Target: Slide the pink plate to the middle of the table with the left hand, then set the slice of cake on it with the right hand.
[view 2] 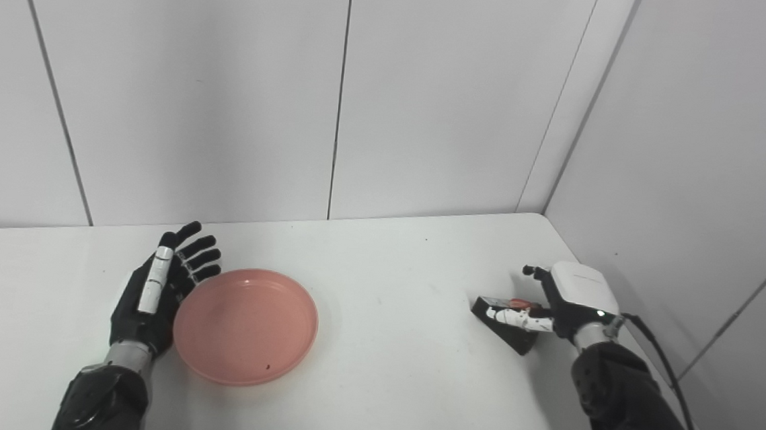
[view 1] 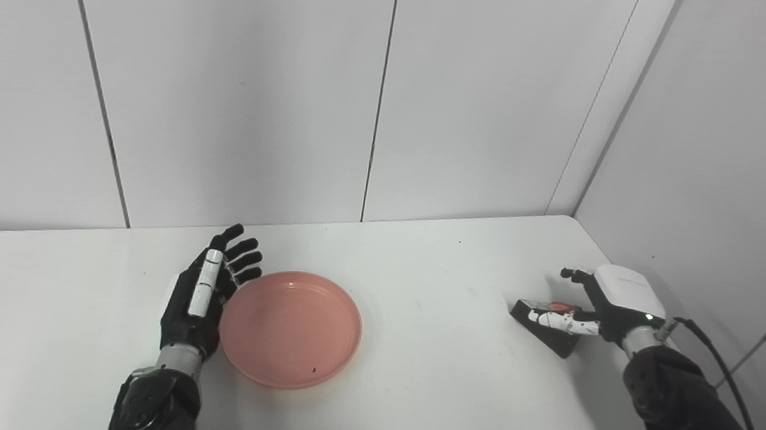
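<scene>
- Flat white matte table top (view 1: 452, 382): fills the lower part of both views, with a few tiny dark specks on its surface.
- Pale grey panelled back wall (view 1: 243, 97): split by thin dark vertical seams.
- Pale grey side wall (view 1: 730, 165): on the right, meets the back wall at a corner.
- Light: even, diffuse; shadows on the table are soft.

I find no text, label, brand, number or sign that I can read in either eye view.
</scene>
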